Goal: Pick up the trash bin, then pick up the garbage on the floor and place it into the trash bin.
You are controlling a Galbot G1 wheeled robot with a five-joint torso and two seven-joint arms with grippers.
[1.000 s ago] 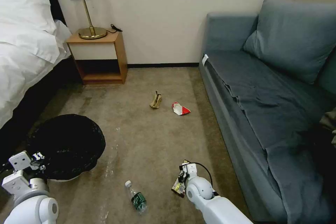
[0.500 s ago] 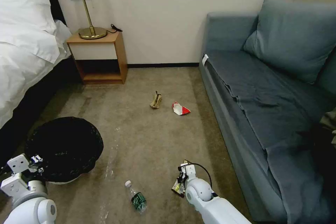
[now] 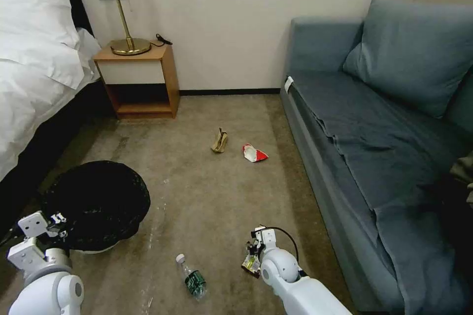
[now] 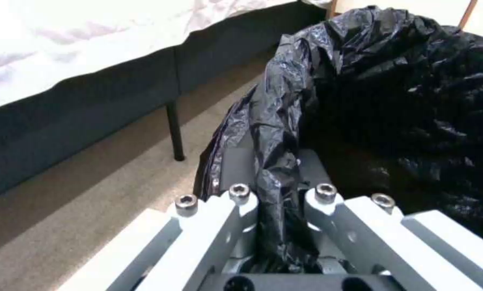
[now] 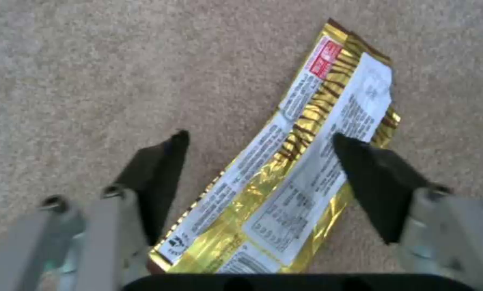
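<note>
**Bin held in left claw, right claw spread over the wrapper**

My left claw (image 4: 276,190) is pinched on the bin's (image 3: 96,204) rim, with a fold of the black bag (image 4: 392,81) squeezed between the fingers. Bin sits low on my left, next to the bed (image 3: 29,83). The bag is crinkled and glossy, folded over the rim and covering nearly the whole bin; only a sliver of white plastic shows underneath at the bottom edge.

My right claw (image 5: 260,161) is spread wide just above the carpet (image 3: 207,192), fingers either side of the wrapper (image 5: 295,161). I can't tell if the tips touch it. Wrapper is gold foil, lying flat, with white print panels, brown stripes and a small red label near the far end.

The rest of the litter is on the carpet:
- bottle (image 3: 192,278): clear, white cap, green label, on its side between my arms
- tan scrap (image 3: 219,141): crumpled, farther out towards the nightstand (image 3: 138,78)
- carton (image 3: 253,153): crushed, red and white, just beside the scrap, sofa (image 3: 384,123) side
</note>
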